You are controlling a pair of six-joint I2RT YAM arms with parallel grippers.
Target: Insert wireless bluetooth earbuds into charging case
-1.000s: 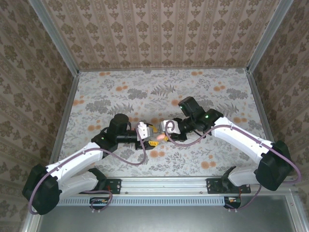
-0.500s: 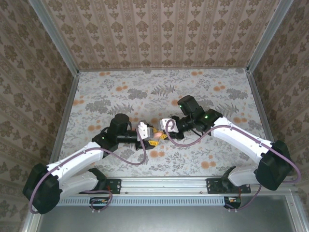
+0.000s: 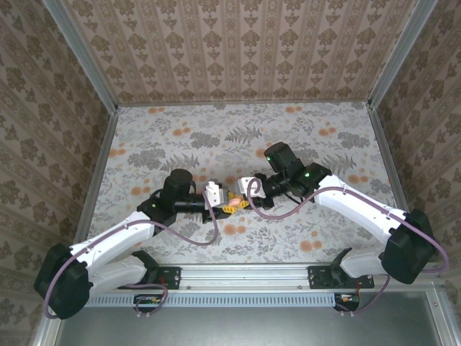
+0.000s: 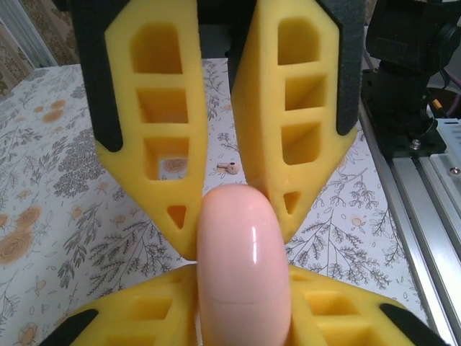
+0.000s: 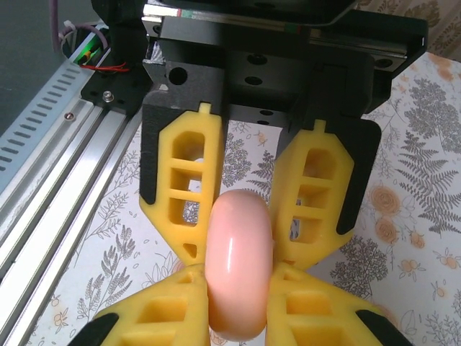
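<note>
The left hand (image 4: 243,288) and the right hand (image 5: 238,285) meet tip to tip above the middle of the floral-patterned bench (image 3: 180,137). Each is clamped on the coral-pink charging case (image 4: 241,231), which stands closed between their yellow fingers (image 5: 180,209), with one hand's pair pressing its sides from one end and the other hand's pair flanking it from the opposite end. In the left wrist view, one small pink earbud (image 4: 229,167) lies on the bench beyond the case, apart from both hands.
</note>
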